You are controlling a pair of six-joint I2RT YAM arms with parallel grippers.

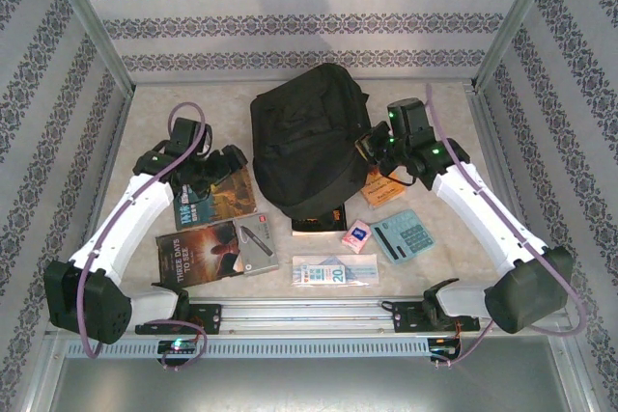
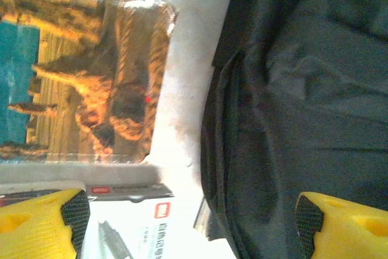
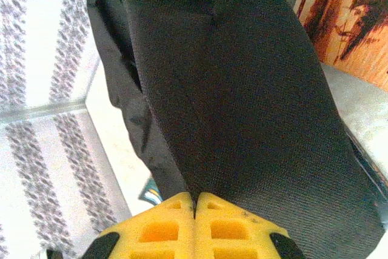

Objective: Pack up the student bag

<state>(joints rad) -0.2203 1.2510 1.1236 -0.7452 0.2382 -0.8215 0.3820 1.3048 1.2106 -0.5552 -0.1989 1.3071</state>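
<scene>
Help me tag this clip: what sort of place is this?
Probably a robot lab cell: a table walled by patterned panels, two arms bolted to a rail, a bag and books laid out.

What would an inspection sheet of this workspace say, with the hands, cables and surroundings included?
Surface: beige table, crowded towards the front.
Job's things: black student bag lies mid-table; books, calculator and clear packet lie outside it.
Clutter: nothing seen.
Hands: left hand open beside the bag; right hand shut, tips at the bag's fabric, grip unclear.
Cables: purple cables run along both arms.
Surroundings: patterned walls, metal frame.
</scene>
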